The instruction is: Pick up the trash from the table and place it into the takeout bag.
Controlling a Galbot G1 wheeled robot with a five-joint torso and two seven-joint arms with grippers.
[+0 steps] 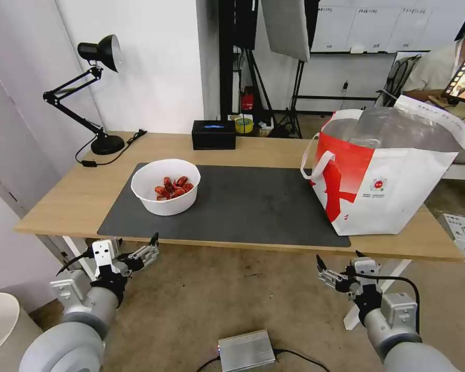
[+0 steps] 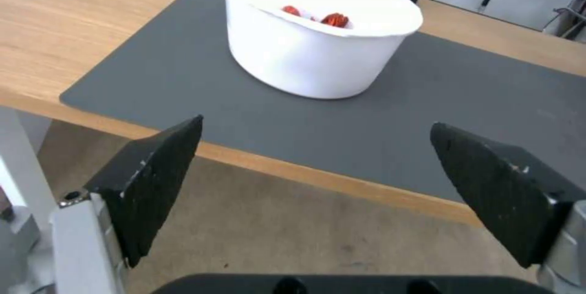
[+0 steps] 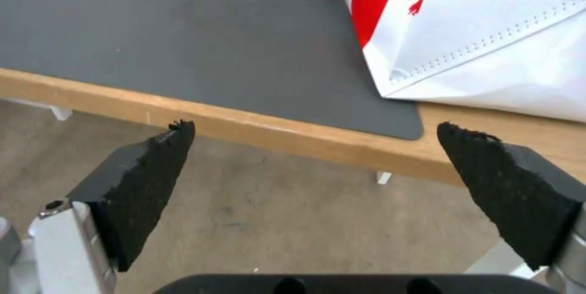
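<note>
Your table (image 1: 62, 199) carries a grey mat (image 1: 243, 206): bowl (image 1: 165, 187) at 9 o'clock, bag (image 1: 382, 175) at 3. Left gripper (image 2: 314, 147) and right gripper (image 3: 314, 147) hang spread below its near edge.

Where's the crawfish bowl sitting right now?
In the head view the white bowl stands on the left end of the dark grey mat, ahead of the open left hand and well left of the takeout bag.

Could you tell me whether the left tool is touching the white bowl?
Apart. The left wrist view shows the left tool open before the table edge, with bare mat between it and the bowl.
</note>
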